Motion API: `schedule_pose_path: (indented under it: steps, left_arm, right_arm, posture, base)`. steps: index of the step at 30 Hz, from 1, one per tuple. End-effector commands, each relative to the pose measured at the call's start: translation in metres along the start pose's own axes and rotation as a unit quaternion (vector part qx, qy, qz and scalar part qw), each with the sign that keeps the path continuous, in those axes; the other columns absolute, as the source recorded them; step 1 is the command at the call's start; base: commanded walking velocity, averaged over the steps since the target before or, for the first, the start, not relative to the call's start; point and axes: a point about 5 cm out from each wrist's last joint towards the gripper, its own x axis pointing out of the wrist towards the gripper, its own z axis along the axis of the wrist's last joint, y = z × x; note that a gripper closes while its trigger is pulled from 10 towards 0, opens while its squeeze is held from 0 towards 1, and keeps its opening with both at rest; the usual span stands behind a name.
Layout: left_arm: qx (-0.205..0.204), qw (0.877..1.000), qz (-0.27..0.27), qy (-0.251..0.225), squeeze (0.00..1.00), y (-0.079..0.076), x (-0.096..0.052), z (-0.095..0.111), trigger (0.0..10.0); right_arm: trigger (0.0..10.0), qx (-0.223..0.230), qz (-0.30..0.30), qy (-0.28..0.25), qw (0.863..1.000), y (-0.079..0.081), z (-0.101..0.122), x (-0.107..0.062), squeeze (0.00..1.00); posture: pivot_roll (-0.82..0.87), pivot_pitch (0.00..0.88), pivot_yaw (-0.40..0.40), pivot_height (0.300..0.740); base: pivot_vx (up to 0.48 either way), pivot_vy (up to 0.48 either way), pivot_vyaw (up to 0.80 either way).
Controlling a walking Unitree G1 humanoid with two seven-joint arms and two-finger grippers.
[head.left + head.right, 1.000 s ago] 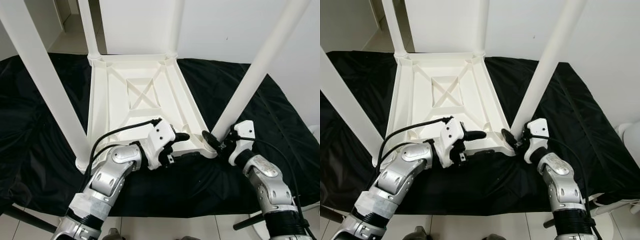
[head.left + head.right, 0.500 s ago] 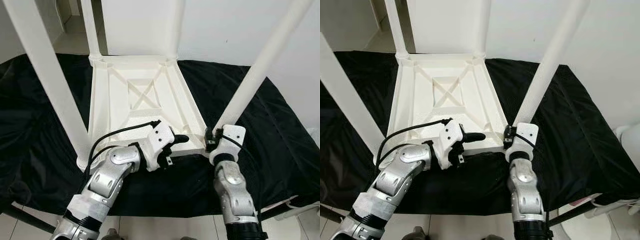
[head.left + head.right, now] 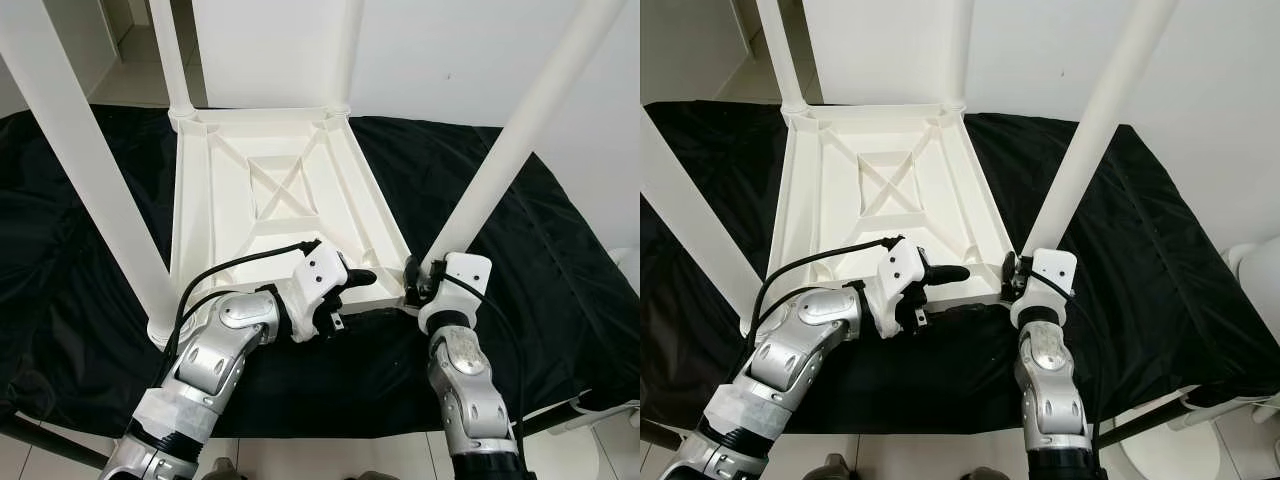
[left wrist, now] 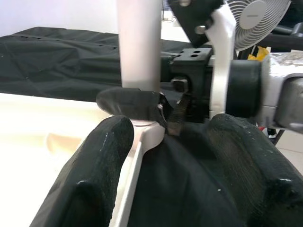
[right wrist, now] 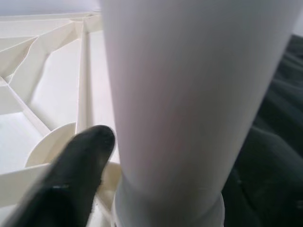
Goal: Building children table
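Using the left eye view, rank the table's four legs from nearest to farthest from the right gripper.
1. Near right leg: the right gripper is at its base.
2. Near left leg: across the near edge of the upturned tabletop.
3. Far right leg: at the far corner on the right.
4. Far left leg: at the diagonally opposite corner.

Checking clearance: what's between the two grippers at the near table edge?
Head views: white rim of upturned table separates left gripper from right gripper, which is at near-right leg.
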Motion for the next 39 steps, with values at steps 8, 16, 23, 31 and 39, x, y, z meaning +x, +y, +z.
schedule_pose_path:
  steps: [8, 16, 23, 31, 39]
  left_arm:
    - [-0.001, 1.0, 0.017, -0.005, 0.0, 0.003, 0.002, 0.003, 10.0]
    - [0.0, 1.0, 0.012, -0.005, 0.0, 0.004, 0.003, 0.004, 10.0]
    - [0.0, 1.0, 0.01, -0.004, 0.0, 0.005, 0.004, 0.005, 10.0]
    - [-0.012, 1.0, 0.007, -0.013, 0.0, 0.003, 0.003, 0.005, 4.5]
    - [-0.011, 1.0, 0.003, -0.009, 0.0, 0.003, 0.003, 0.005, 10.0]
  right_arm:
    - [10.0, -0.056, 0.148, -0.02, 0.987, -0.017, 0.01, 0.0, 0.0]
    - [10.0, -0.1, 0.233, -0.025, 0.967, -0.03, 0.019, 0.013, 0.0]
    - [0.0, -0.133, 0.315, 0.019, 0.94, -0.042, 0.014, 0.02, 0.0]
    - [0.0, -0.124, 0.332, 0.037, 0.934, -0.05, 0.006, 0.015, 0.0]
    - [10.0, -0.08, 0.291, 0.018, 0.953, -0.048, 0.005, 0.013, 0.0]
  posture:
    - [0.02, 0.01, -0.039, 0.74]
    - [0.02, 0.004, -0.025, 0.74]
    - [0.02, 0.001, -0.031, 0.74]
    - [0.02, 0.0, -0.032, 0.74]
    - [0.02, 0.0, -0.032, 0.74]
  base:
    - [0.0, 0.0, 0.0]
    - [0.0, 0.0, 0.0]
    - [0.0, 0.0, 0.0]
    - [0.0, 0.0, 0.0]
    - [0.0, 0.0, 0.0]
